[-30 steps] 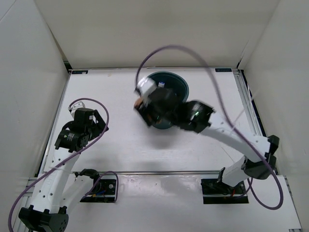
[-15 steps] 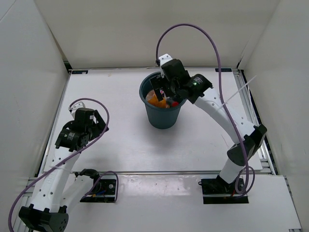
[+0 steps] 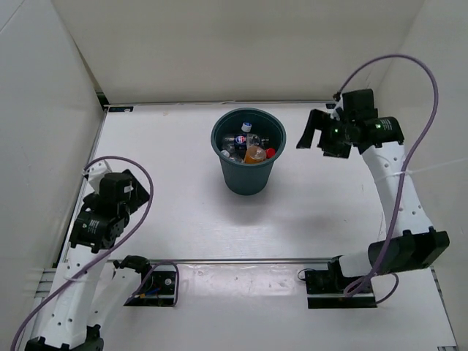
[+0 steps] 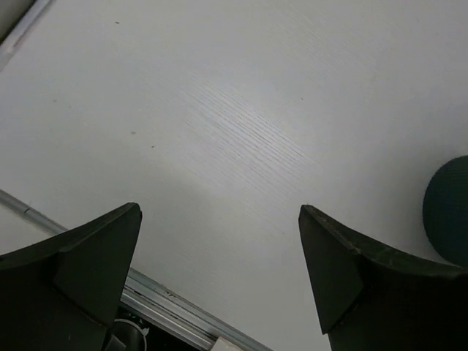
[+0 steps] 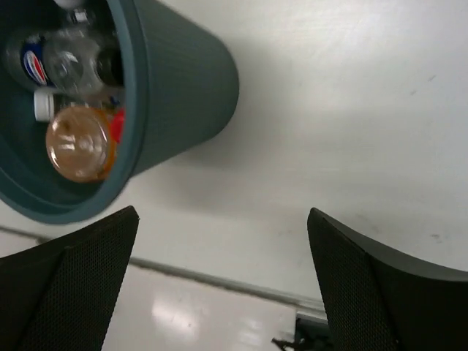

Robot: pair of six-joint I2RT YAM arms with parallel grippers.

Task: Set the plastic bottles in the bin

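The dark teal bin stands upright at the middle back of the table. Several plastic bottles lie inside it: an orange one on top, a blue-white labelled one and clear ones with white and red caps. The right wrist view looks into the bin and shows the orange bottle and the blue-labelled bottle. My right gripper hangs open and empty just right of the bin. My left gripper is open and empty over bare table at the near left, with the bin at its view's right edge.
White walls enclose the table on three sides. A metal rail runs along the near edge, with the arm bases in front of it. The right arm's purple cable arcs high at the back right.
My right gripper opened over the bin, left the orange bottle inside and swung away to the bin's right. My left arm drew back slightly toward the near left.
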